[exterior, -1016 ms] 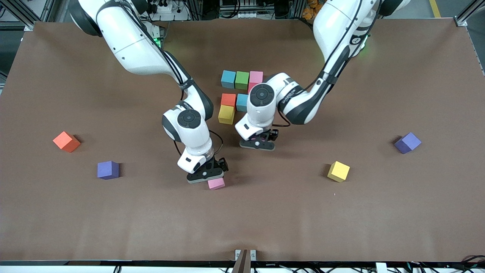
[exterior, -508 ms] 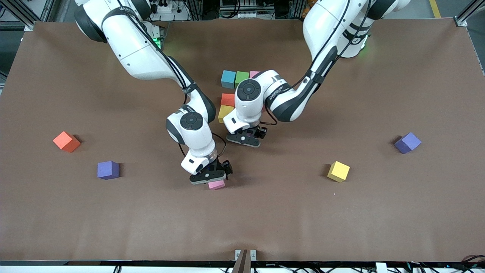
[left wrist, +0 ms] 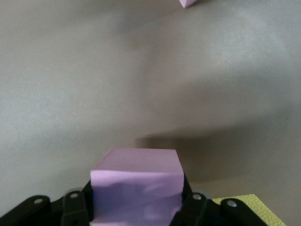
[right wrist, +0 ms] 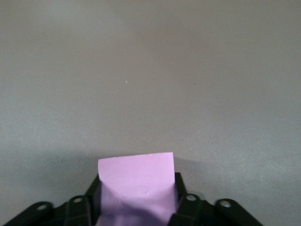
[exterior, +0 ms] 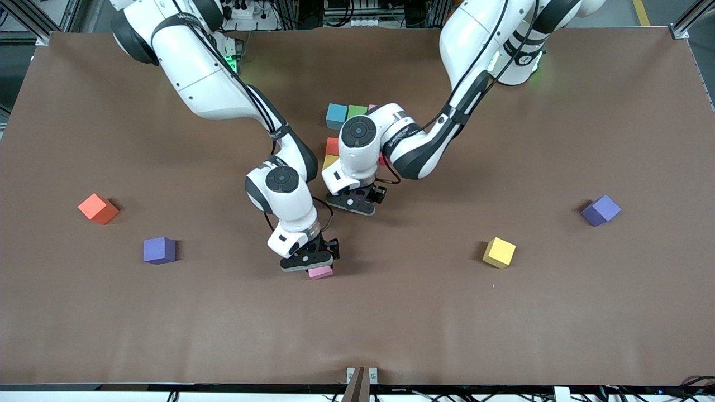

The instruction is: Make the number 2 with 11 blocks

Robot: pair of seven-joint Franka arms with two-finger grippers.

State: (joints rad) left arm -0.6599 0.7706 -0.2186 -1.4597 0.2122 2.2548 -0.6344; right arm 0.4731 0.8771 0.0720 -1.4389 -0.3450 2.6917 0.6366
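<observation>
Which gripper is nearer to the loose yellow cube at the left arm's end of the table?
The left gripper, though not close: it holds a pink cube beside the block cluster, toward the table's middle from the yellow cube. The right gripper, closing on another pink cube, is more distant.

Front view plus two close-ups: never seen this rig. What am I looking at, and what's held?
Two white robot arms with two-finger grippers work at a brown table. The wide picture looks down from across the table. Each close-up comes from a camera on one arm's wrist. The left gripper, beside the part-built cluster of cubes, holds the raised pink cube. The right gripper is closing on the tabletop pink cube. Lying loose are an orange cube and a purple cube toward the right arm's end, and a yellow cube and a second purple cube toward the left arm's end.
</observation>
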